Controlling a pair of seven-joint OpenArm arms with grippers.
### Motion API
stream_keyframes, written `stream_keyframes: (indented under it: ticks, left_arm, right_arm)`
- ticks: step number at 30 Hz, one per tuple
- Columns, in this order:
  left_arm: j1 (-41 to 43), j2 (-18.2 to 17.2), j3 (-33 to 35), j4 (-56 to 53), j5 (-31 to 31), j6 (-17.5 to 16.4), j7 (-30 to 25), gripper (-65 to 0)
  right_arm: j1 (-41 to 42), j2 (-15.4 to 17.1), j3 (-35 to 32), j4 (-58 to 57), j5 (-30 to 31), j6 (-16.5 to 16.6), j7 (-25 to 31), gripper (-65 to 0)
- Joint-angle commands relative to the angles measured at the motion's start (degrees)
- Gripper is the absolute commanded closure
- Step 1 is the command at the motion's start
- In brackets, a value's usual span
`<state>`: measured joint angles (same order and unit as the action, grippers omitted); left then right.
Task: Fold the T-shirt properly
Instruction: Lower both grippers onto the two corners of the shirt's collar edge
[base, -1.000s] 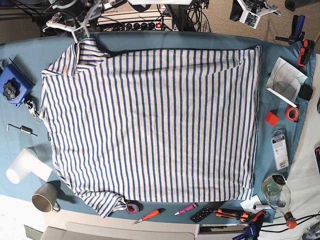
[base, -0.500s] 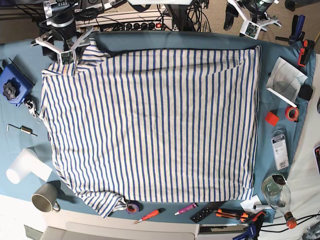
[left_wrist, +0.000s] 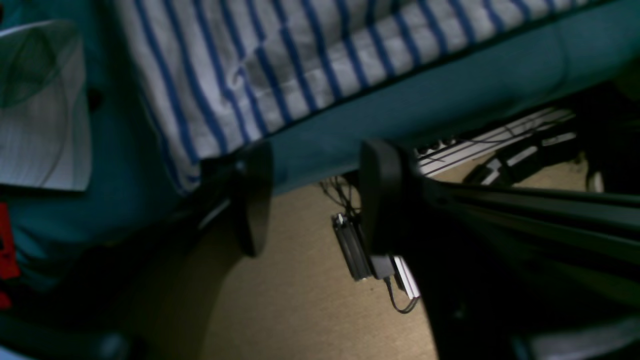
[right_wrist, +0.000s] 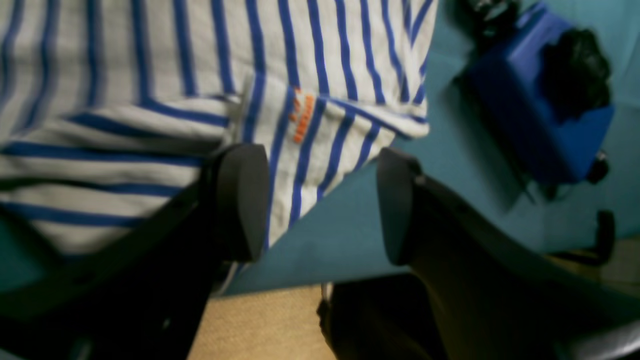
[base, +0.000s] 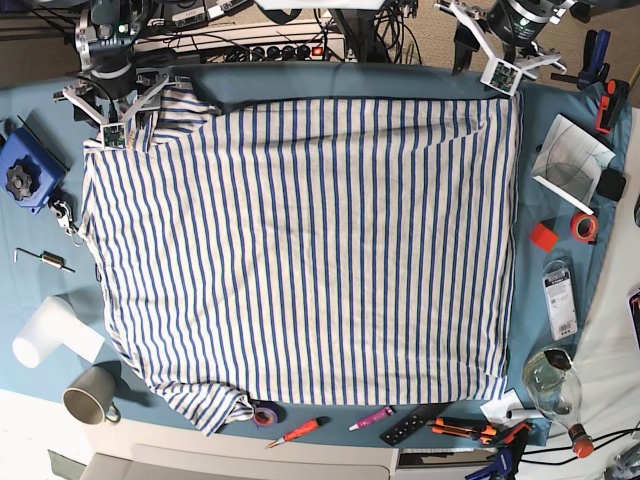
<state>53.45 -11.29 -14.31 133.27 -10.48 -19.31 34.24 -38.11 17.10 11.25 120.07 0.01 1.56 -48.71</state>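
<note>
The T-shirt (base: 300, 240), white with thin blue stripes, lies spread flat over the blue table (base: 330, 82). My right gripper (base: 112, 102) hovers over its far left corner by the collar. In the right wrist view this gripper (right_wrist: 320, 202) is open, and a shirt corner (right_wrist: 320, 130) with a small orange mark lies under the gap between the fingers. My left gripper (base: 500, 52) hangs at the shirt's far right corner. In the left wrist view it (left_wrist: 315, 197) is open and holds nothing, with the shirt's edge (left_wrist: 300, 60) just beyond the left finger (left_wrist: 252, 200).
A blue block (base: 28, 165) sits left of the shirt, seen close in the right wrist view (right_wrist: 540, 115). A mug (base: 90, 395) and white roll (base: 40, 335) stand at front left. Tools, a tape roll (base: 264, 412) and a glass bottle (base: 555, 385) line the front. Paper (base: 570, 150) lies right.
Both arms have come in from the far edge toward the shirt's far corners. The right gripper moved left and down over the collar corner; the left gripper reached the far right corner.
</note>
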Motion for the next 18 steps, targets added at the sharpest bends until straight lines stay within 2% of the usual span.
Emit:
stream_keyframes:
  ticks: [1,4,8,12,18]
  left_arm:
    - [0.7,-0.1,-0.1,1.0,-0.3,-0.1,-1.2,-29.0]
    - [0.6,-0.1,-0.1,1.0,-0.3,-0.1,-1.3,-29.0]
    - [0.7,-0.1,-0.1,1.0,-0.3,0.0,-1.3,-29.0]
    - [0.6,-0.1,-0.1,1.0,-0.3,0.0,-2.5,-29.0]
    - [0.5,-0.1,-0.1,1.0,-0.3,0.0,-2.5,-29.0]
  right_arm:
    - [0.6,0.5,0.4,-0.5,0.0,0.4,0.9,-34.1]
    - [2.9,0.5,0.4,-4.2,4.4,3.9,0.7,-34.1]
    - [4.6,-0.2,0.4,-6.6,5.2,4.8,0.7,-34.1]
    - [4.8,-1.9,0.4,-6.6,8.1,8.5,0.2,-34.1]
    - [4.8,-3.6,0.4,-6.5,8.7,10.2,-1.4,-34.1]
